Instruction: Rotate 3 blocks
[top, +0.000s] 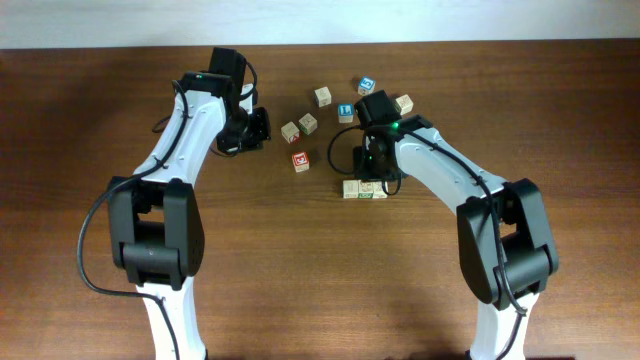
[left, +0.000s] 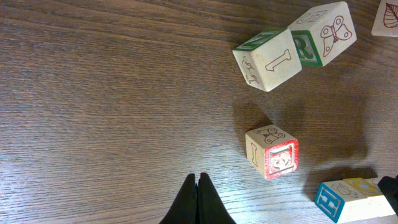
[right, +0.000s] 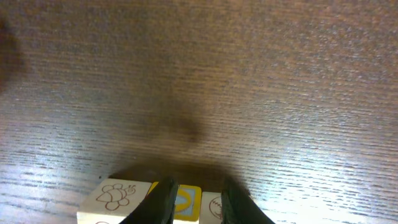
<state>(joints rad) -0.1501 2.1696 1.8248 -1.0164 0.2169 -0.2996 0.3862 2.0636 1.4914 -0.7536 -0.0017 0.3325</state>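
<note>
The left tool (left: 198, 186) points at bare counter (top: 80, 150), its fingers pressed together and holding nothing. At about its 4 o'clock in the overhead view sits the red-faced cube (top: 300, 160). Near that cube's 4 o'clock, the 3 blocks (top: 365, 188) lie in a touching row, with a blue face on the end toward the left tool. The right tool (right: 198, 190) stands over the row, its fingers partly open about the middle block (right: 186, 204). Loose cubes (top: 322, 96) are scattered at the row's 12 o'clock.
</note>
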